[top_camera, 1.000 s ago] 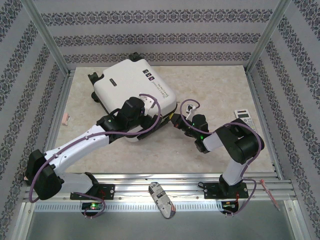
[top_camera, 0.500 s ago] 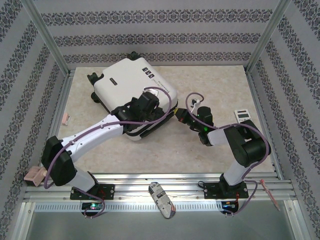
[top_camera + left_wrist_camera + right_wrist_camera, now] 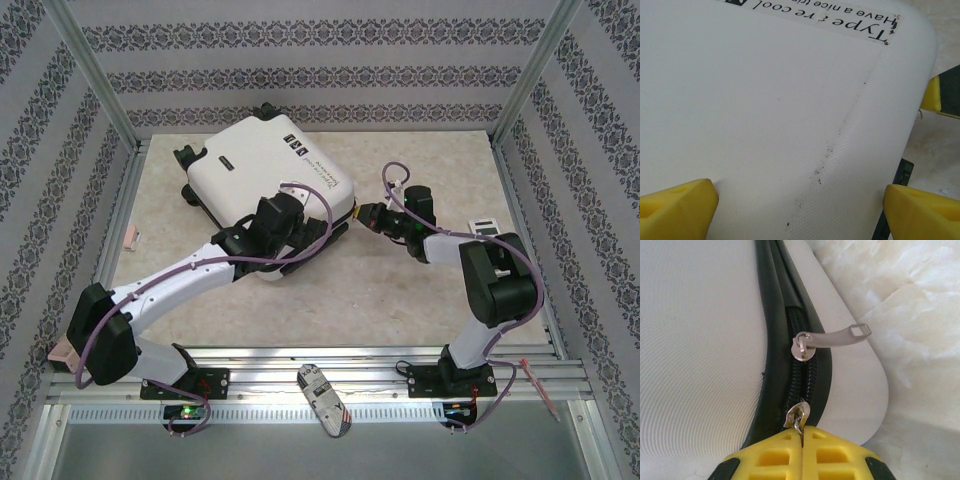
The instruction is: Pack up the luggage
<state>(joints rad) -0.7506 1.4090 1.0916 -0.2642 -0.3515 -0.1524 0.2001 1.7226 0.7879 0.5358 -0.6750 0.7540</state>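
1. From above, my left arm (image 3: 190, 275) covers the near corner of the luggage (image 3: 250, 160), and its printed marks (image 3: 297, 148) are too small for me to read.
2. At my left wrist, the printed line (image 3: 840, 20) runs off the top edge, and the left claw (image 3: 800, 192) has its yellow pads (image 3: 675, 205) cropped below.
3. At my right wrist, the lower zipper pull (image 3: 799, 417) is buried between the pressed-together fingers (image 3: 775, 455) of the right claw (image 3: 801, 440), its tab unseen.
4. A pale device (image 3: 487, 229) sits half hidden behind my right arm (image 3: 495, 275).
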